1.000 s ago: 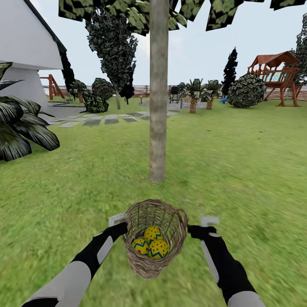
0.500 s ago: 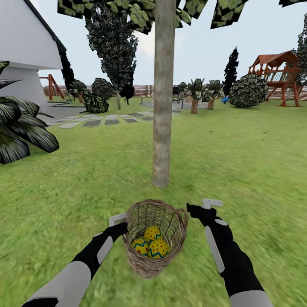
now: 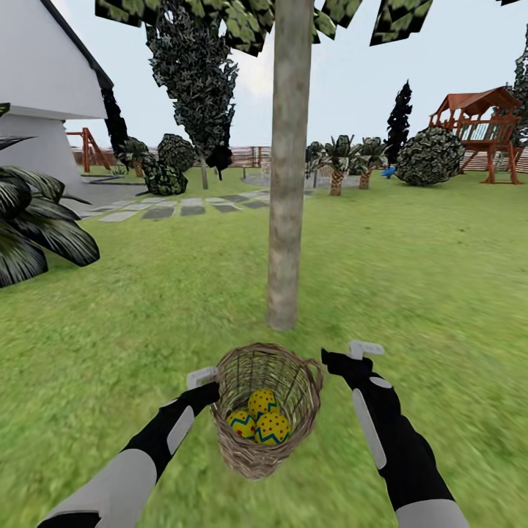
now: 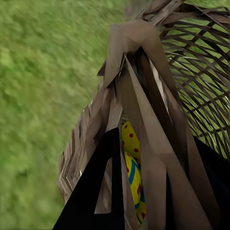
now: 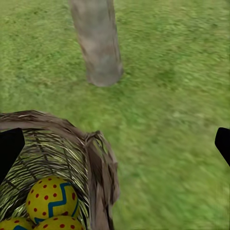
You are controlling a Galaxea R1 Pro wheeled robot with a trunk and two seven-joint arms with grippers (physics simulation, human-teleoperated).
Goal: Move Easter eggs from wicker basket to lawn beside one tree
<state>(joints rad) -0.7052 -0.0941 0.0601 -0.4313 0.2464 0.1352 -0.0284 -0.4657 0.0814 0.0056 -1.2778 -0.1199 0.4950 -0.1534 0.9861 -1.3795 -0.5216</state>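
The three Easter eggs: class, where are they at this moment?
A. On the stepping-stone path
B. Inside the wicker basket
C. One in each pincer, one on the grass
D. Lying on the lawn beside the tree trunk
B: the three Easter eggs sit together at the bottom of the wicker basket, which the left pincer holds by its rim, short of the tree.

Reaching forward with both arms, black forearms angled inward from the lower corners of the head view. Left tool clamping the wicker basket at its rim, one dark finger lying inside the weave and the other outside. Right tool hanging free just beside the basket's far rim, raised a little higher than the left, fingers spread wide apart, gripping nothing, wrist tilted slightly inward.
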